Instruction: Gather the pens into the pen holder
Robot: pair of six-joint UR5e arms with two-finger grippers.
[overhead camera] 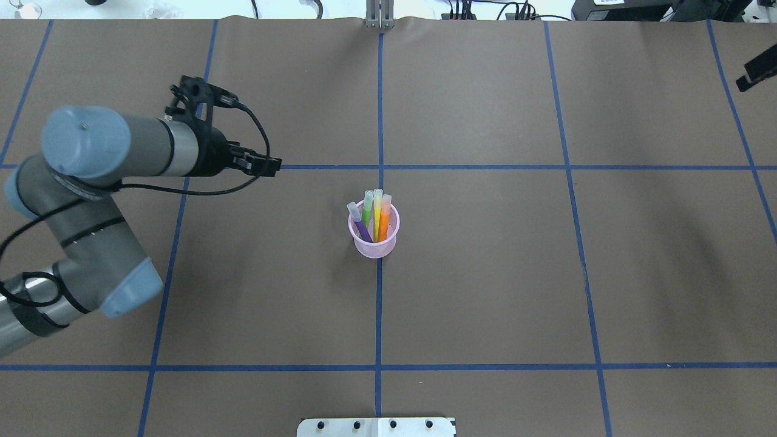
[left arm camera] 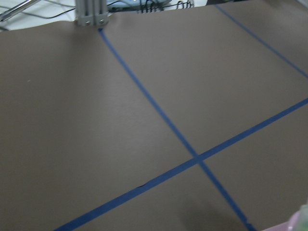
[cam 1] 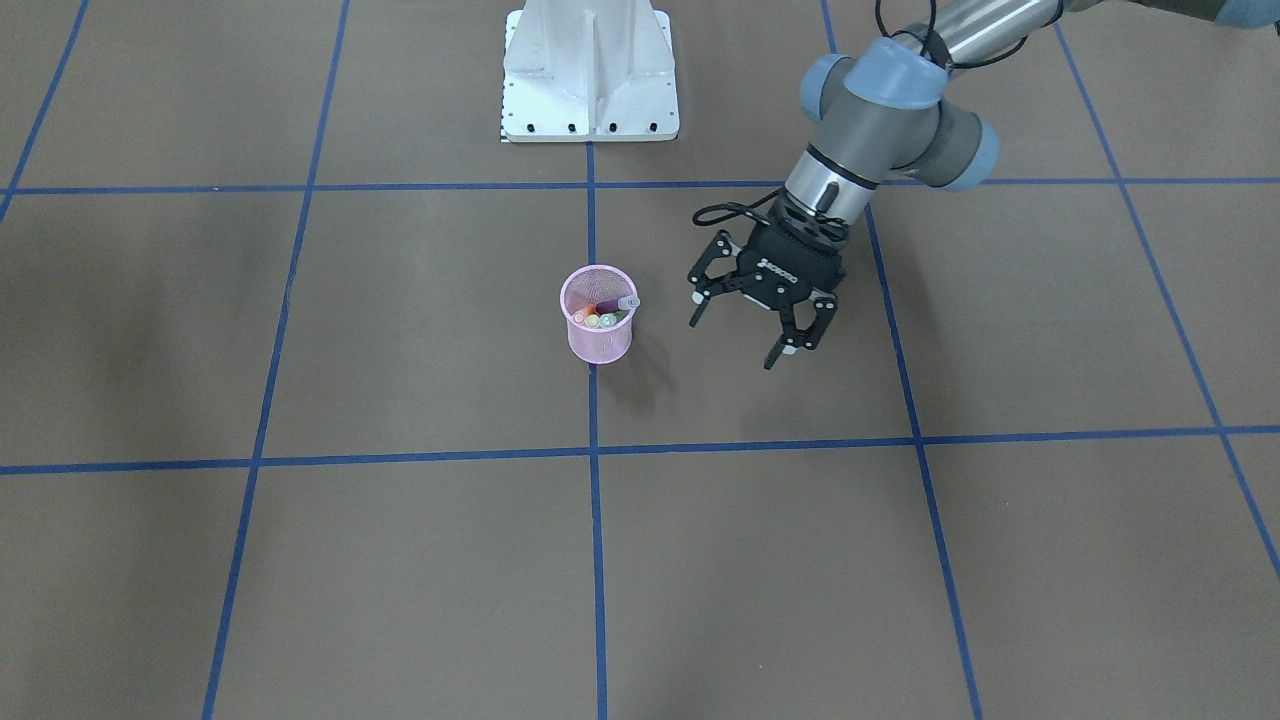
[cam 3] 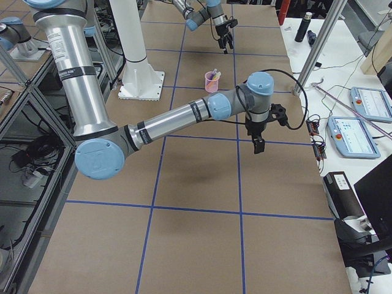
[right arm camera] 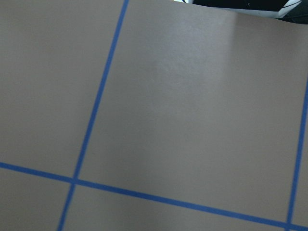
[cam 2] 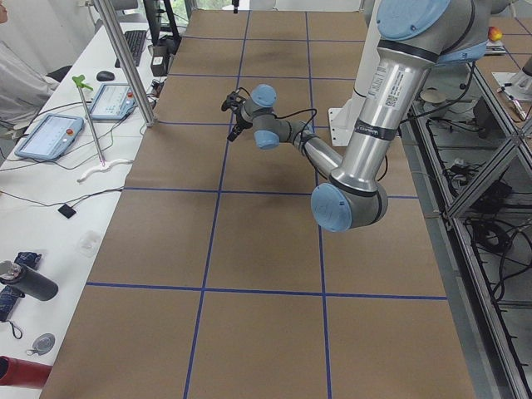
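Note:
The pink wire-mesh pen holder [cam 1: 598, 335] stands upright on the centre blue line, also in the overhead view [overhead camera: 376, 243]. In it stand the purple pen [overhead camera: 362, 228], green pen [overhead camera: 367, 213], yellow-green pen [overhead camera: 377, 217] and orange pen [overhead camera: 384, 222], their clear caps above the rim. My left gripper [cam 1: 732, 343] is open and empty, hanging beside the holder and apart from it, also in the overhead view [overhead camera: 270, 165]. My right gripper [cam 3: 258, 144] hangs over bare table far from the holder; only a black edge of it [overhead camera: 756, 73] shows overhead, but it is open and empty.
A white post's foot [cam 1: 590, 70] stands behind the holder. The brown table [overhead camera: 485, 273] carries a grid of blue tape lines. The holder's pink rim [left arm camera: 291, 225] just shows at the bottom right of the left wrist view. Operators' desks [cam 3: 361, 116] flank the far edge.

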